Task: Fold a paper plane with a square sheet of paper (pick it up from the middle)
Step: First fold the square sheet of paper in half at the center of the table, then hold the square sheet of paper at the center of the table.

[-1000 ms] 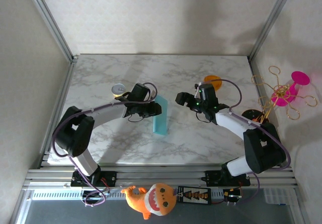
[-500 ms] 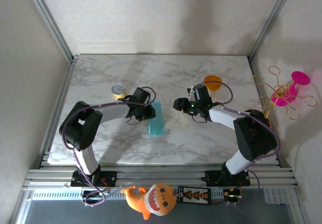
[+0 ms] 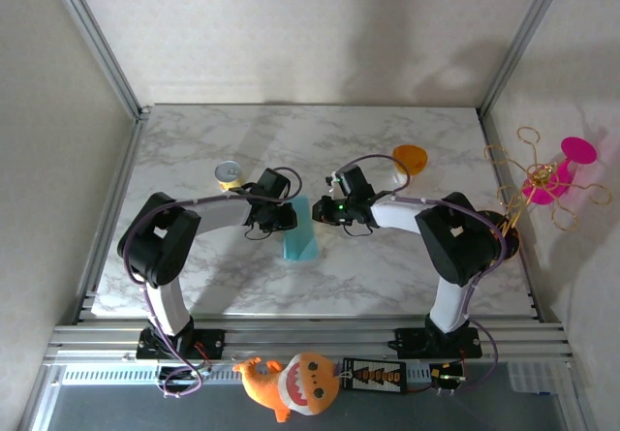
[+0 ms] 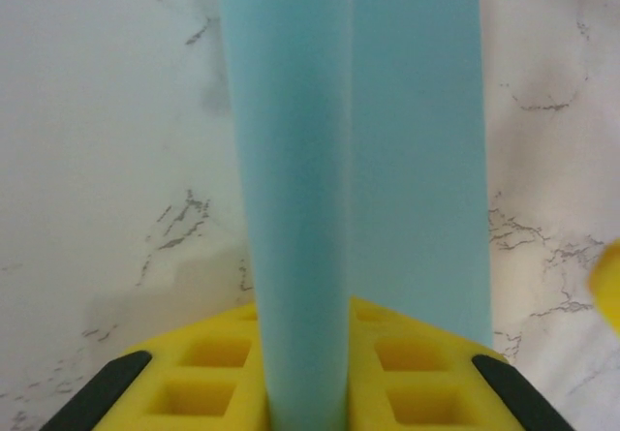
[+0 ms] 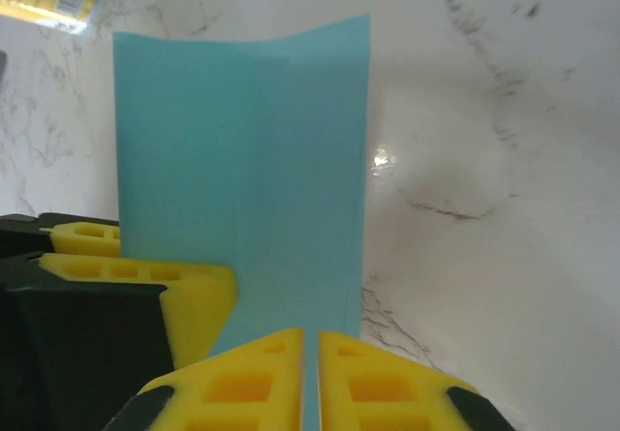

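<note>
One fold at most looks done. The sheet of paper (image 3: pixel 300 230) is doubled lengthwise into a narrow teal strip, and both wrist views show a crease line running along its length (image 4: pixel 387 160) (image 5: pixel 242 150). I see no folded corners, no nose and no wings, so I judge the task to be at an early stage. The nose folds, the wing folds and the final shaping are all yet to do.

From above, the strip's long axis runs from the far side of the table (image 3: pixel 407 266) toward the near edge. Its far end leans a little to the right and its near end a little to the left. Both ends are square, so it does not yet point anywhere the way a dart would. It sits around the middle of the table, between the two arms, and I cannot tell whether its lower edge touches the marble.

The left gripper (image 3: pixel 283 218) grips the strip from the left, its yellow pads (image 4: pixel 417 373) pressed onto the paper. The right gripper (image 5: pixel 303 373) nears it from the right (image 3: pixel 326 210), its pads (image 5: pixel 387 387) brought together with only a thin teal sliver between them, closing just short of the paper's edge.

A small yellow can (image 3: pixel 228 171) stands just behind and a little to the left of the left gripper, and an orange cup (image 3: pixel 410 158) sits farther back on the right.
</note>
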Controlling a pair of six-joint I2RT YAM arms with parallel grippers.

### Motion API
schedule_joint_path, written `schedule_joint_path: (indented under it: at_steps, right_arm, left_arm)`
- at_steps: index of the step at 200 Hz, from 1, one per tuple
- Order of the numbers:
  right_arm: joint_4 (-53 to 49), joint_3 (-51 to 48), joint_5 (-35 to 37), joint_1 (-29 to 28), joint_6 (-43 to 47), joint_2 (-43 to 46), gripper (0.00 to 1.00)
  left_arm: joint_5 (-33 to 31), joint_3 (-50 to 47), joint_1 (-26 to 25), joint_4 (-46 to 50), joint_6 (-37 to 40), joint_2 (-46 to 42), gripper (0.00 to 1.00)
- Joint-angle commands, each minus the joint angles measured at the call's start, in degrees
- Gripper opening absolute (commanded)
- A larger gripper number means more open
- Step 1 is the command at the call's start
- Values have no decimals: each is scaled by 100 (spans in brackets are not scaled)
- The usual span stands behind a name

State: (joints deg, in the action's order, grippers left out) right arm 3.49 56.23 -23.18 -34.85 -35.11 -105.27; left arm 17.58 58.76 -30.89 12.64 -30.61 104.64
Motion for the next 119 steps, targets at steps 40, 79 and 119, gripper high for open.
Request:
schedule_joint_path:
  at_steps: [40,79,119]
  right_arm:
    - [-76,452,-328,-145,123,-545,9]
    - [-256,518,-134,-169,118,-729,8]
    - [-971,664,565,-258,81,-963,9]
  left_arm:
    - [285,222,40,454,700,293,18]
    - [160,252,40,458,547,197,21]
    - [-282,-143,90,397,-140,-517,40]
